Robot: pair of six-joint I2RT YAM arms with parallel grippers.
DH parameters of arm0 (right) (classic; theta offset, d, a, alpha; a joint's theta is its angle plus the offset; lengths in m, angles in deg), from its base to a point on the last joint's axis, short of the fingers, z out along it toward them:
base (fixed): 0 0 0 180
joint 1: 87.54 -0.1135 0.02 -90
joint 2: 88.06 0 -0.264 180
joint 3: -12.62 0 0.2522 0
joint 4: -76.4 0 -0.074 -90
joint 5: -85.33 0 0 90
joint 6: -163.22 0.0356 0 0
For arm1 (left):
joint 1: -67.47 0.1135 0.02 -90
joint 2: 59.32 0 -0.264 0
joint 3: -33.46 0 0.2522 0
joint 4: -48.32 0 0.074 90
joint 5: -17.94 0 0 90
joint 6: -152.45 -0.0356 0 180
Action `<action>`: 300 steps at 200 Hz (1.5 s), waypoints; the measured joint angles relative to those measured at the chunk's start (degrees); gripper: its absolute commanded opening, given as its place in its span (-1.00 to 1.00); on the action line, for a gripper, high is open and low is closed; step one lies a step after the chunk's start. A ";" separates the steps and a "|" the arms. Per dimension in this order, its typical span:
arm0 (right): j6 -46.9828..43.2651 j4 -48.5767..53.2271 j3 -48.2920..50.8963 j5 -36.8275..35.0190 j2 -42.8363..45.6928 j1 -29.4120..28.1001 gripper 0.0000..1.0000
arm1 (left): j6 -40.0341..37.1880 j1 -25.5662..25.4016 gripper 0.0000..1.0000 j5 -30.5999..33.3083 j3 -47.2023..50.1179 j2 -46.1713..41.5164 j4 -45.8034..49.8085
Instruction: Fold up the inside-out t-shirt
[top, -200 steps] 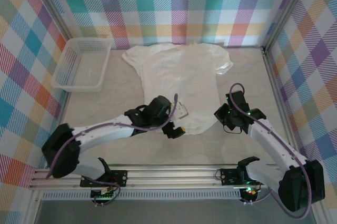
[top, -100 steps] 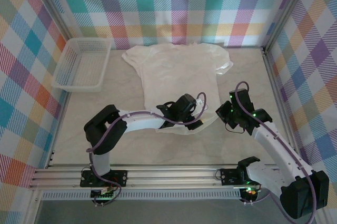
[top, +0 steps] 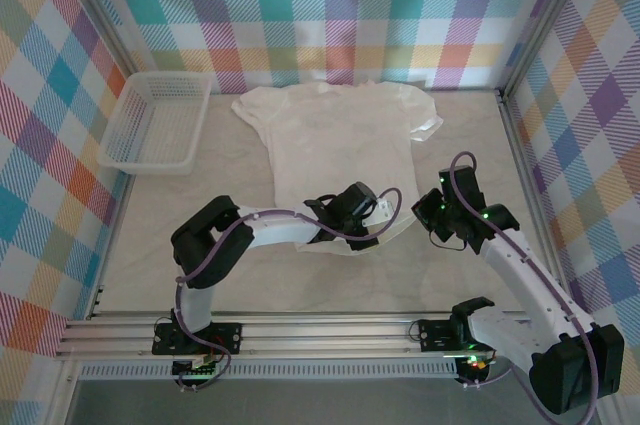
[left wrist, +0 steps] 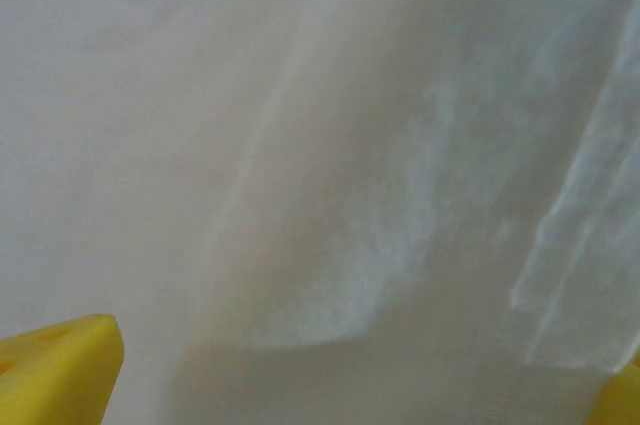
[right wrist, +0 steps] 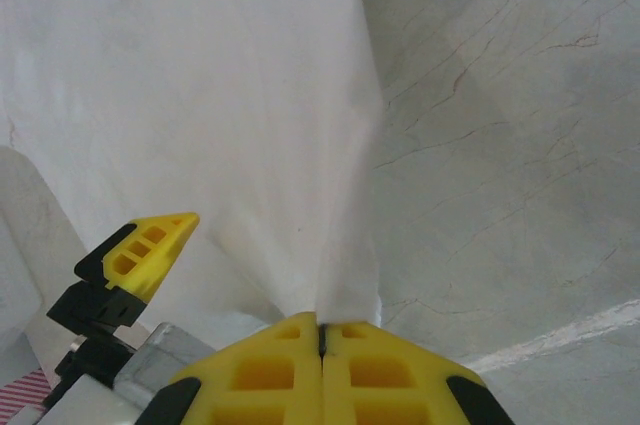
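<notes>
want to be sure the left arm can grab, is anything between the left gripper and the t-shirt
Nothing visible does. The left gripper hangs open right over the t-shirt at its near hem, with just white fabric between its fingers. The right gripper is shut on the hem's right corner.

We could read no text, label, brand, number or sign anywhere. The inside-out t-shirt [top: 340,140], the white lattice basket [top: 146,166] and the plaid walls [top: 350,5] bore nothing legible to us.
</notes>
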 measured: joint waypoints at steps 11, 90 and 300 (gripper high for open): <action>0.00 0.00 0.00 0.00 0.00 0.09 -1.00 | -0.15 0.37 1.00 1.60 -0.04 0.68 -0.35; -0.90 2.34 -0.66 0.09 1.14 3.65 -1.00 | 3.34 11.65 0.05 8.44 5.27 -4.00 -3.17; -72.28 -60.22 13.14 -6.78 -17.38 -29.90 -1.00 | 27.85 15.28 -1.00 -10.23 -8.39 -18.16 18.05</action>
